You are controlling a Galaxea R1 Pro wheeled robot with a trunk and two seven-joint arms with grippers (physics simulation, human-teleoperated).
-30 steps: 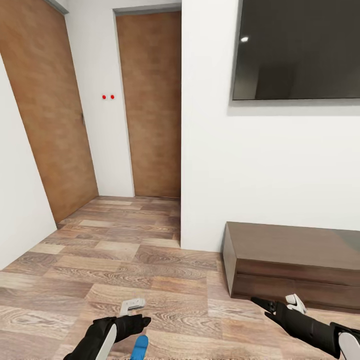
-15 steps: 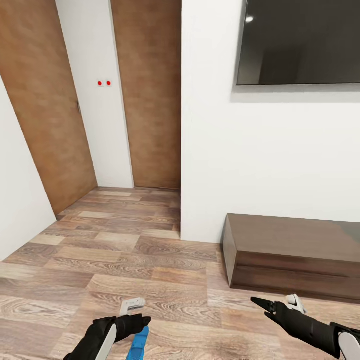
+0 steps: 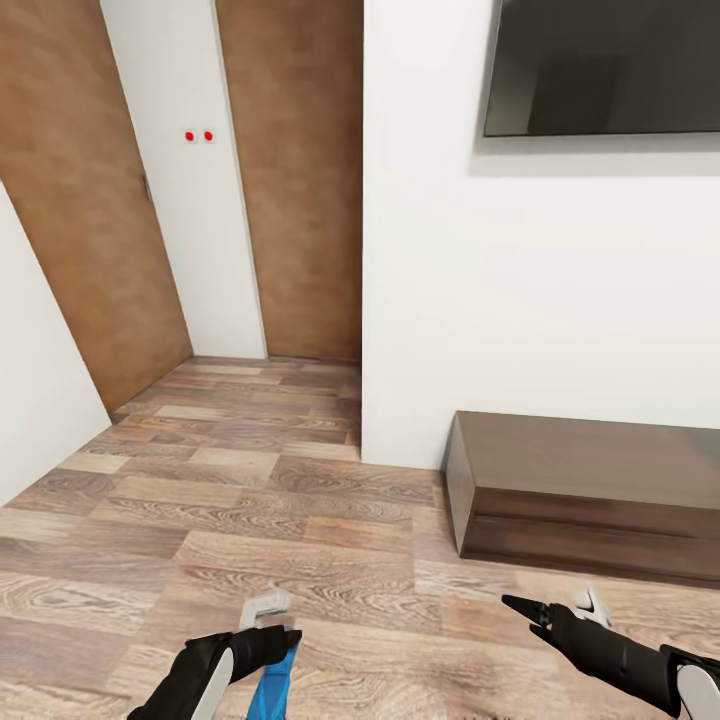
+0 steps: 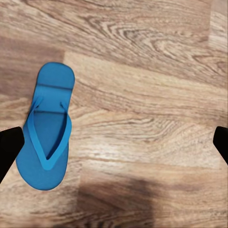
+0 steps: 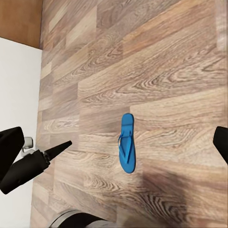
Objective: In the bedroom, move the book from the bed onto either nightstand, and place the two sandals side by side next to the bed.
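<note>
One bright blue sandal point(image 4: 46, 128) lies flat on the wood-plank floor, strap up. In the head view the sandal point(image 3: 273, 680) is just below my left gripper point(image 3: 272, 622), which hangs open above it with nothing between its fingers. In the left wrist view the sandal sits close to one black fingertip point(image 4: 9, 147). My right gripper point(image 3: 552, 605) is open and empty, well off to the right. The right wrist view has the sandal point(image 5: 127, 149) beside my left gripper point(image 5: 47, 145). The bed, the book and the nightstand are out of view.
A long low dark brown dresser point(image 3: 590, 480) stands against the white wall point(image 3: 420, 300) ahead on the right, under a wall-mounted black screen point(image 3: 600, 65). Brown doors point(image 3: 290, 180) line a short passage at the back left. A white wall point(image 3: 40, 400) closes the left side.
The whole head view has shifted, so the camera has moved. The dresser, screen and doors sit higher in the picture, and more of the sandal shows under my left gripper. Both arms keep their pose.
</note>
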